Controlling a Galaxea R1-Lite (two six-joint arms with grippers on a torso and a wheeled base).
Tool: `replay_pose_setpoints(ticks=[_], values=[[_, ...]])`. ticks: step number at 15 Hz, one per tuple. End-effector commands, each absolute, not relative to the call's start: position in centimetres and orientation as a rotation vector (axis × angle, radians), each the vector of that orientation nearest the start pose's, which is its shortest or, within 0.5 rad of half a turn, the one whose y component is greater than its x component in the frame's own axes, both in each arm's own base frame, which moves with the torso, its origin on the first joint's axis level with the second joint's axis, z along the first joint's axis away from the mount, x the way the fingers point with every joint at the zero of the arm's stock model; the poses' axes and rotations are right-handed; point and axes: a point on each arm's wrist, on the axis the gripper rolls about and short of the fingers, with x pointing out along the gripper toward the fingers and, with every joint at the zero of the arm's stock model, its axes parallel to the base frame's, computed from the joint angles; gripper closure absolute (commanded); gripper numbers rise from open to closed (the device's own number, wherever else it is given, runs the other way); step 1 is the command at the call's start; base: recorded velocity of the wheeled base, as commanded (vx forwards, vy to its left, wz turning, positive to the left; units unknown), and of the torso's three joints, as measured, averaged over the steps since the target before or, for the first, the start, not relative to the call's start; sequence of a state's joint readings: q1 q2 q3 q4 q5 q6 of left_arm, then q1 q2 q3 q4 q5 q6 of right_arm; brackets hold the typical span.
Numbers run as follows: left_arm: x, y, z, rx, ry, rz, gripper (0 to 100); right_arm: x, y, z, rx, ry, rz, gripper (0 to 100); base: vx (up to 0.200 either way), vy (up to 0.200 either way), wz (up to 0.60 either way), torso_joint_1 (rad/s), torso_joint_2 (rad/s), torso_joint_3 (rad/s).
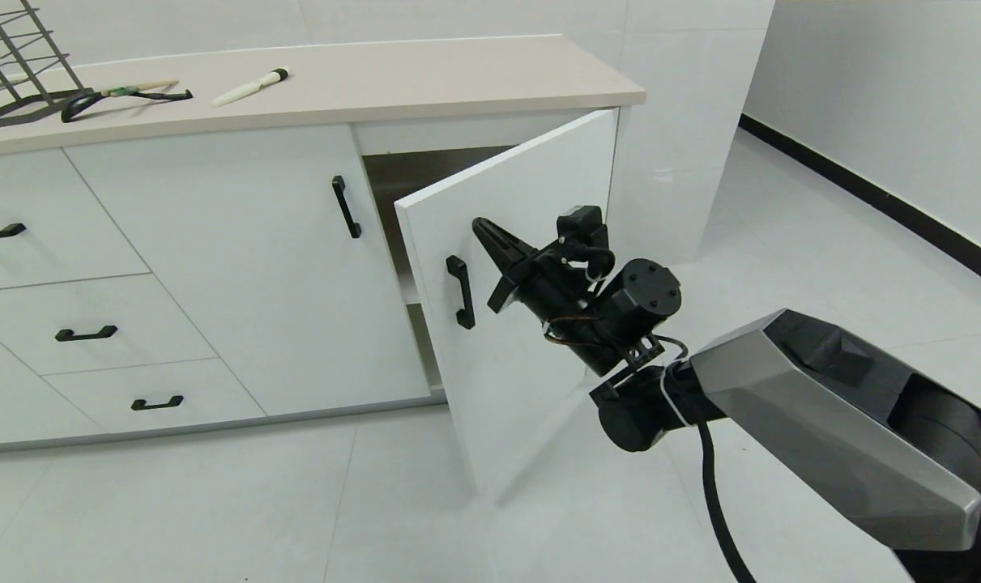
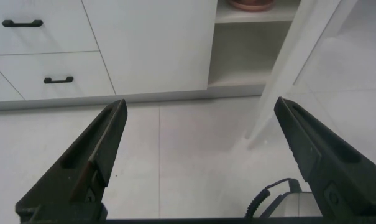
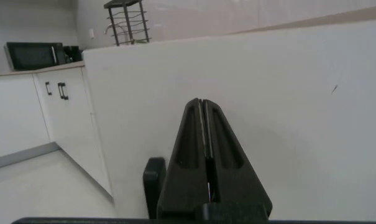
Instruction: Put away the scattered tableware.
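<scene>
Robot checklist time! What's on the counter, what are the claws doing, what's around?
Surface: beige countertop, utensils on it.
Job's things: black-headed wooden-handled utensil and white black-banded utensil, lying apart.
Clutter: black wire rack at the countertop's left end.
Grippers: right gripper shut, empty, beside the black handle of the open white cabinet door; left gripper open above the pale tiled floor.
Cables: black cable running behind the right gripper.
Surroundings: white drawers, copper-coloured dish on the cabinet shelf.

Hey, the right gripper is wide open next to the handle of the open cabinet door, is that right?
No. The right gripper is shut, its two fingers pressed together, as the right wrist view shows. It is next to the handle of the open cabinet door.
</scene>
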State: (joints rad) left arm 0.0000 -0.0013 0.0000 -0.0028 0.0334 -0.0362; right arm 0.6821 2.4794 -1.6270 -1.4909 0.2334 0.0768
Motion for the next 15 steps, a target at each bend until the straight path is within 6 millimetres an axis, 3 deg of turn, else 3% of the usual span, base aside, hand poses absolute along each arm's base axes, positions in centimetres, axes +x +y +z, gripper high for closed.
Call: replay_pose_setpoints(ticks=[1, 5, 7, 13, 15], values=[[-2.3, 0.1, 7.6, -0.037, -0.004, 0.034, 0, 37.8, 31.5, 16.1, 0.225, -0.613, 0.912, 100, 0.000, 0.000, 0.00, 0.000, 0.00, 0.000], [-2.3, 0.1, 7.6, -0.040, -0.004, 0.035, 0, 36.4, 30.3, 19.7, 0.246, -0.682, 0.907, 100, 0.000, 0.000, 0.00, 0.000, 0.00, 0.000], [-2.3, 0.1, 7.6, -0.040, -0.004, 0.035, 0, 35.5, 29.6, 20.6, 0.245, -0.677, 0.909, 100, 0.000, 0.000, 0.00, 0.000, 0.00, 0.000], [-2.3, 0.1, 7.6, -0.041, -0.004, 0.035, 0, 32.3, 26.9, 22.1, 0.241, -0.643, 0.910, 100, 0.000, 0.000, 0.00, 0.000, 0.00, 0.000], [-2.3, 0.1, 7.6, -0.041, -0.004, 0.035, 0, 30.2, 25.2, 21.6, 0.230, -0.557, 0.919, 100, 0.000, 0.000, 0.00, 0.000, 0.00, 0.000]])
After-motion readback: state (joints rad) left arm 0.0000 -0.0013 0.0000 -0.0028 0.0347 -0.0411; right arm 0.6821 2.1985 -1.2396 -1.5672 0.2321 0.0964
